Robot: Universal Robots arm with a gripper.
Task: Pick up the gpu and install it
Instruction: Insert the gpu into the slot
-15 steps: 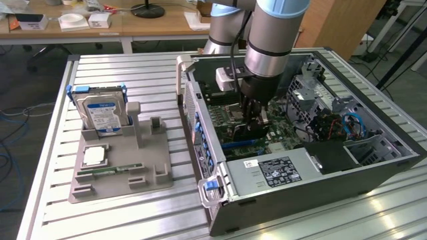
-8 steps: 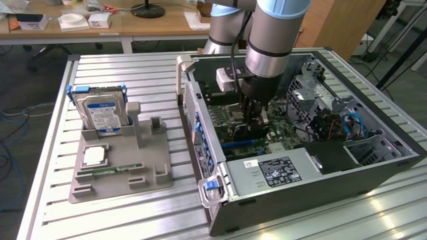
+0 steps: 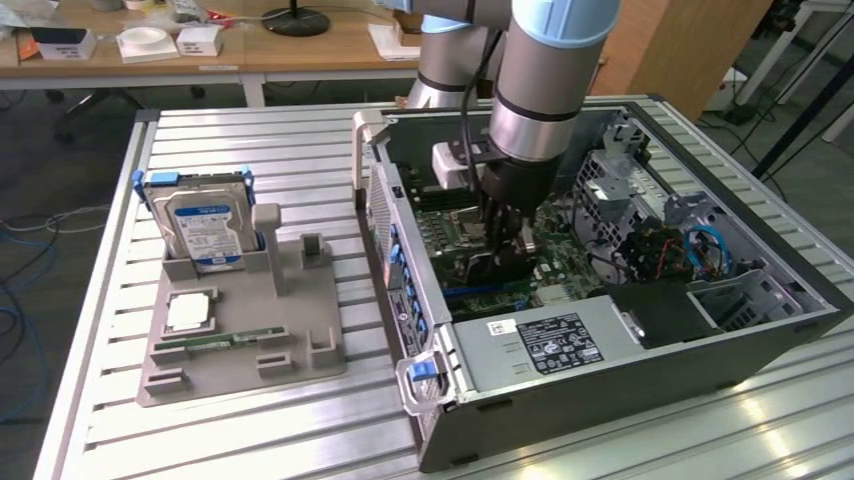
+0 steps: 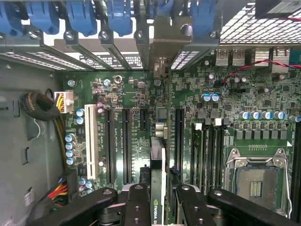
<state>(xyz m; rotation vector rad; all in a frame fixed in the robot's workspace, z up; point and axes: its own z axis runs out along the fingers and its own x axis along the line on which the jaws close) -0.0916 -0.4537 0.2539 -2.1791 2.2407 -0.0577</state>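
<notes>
My gripper (image 4: 157,197) sits clamped on the gpu (image 4: 157,160) edge-on above the motherboard (image 4: 235,122); thin, stiff, fragile card, I'd hold its top edge.

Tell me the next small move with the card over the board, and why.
Probably ease straight down a little. In the wrist view the jaws hold the gpu edge-on above the motherboard, roughly in line with one of the long black slots, its metal bracket end toward the case's rear openings. In the exterior view the gripper is already deep inside the computer case. Whether the card touches the slot I cannot tell.
</notes>
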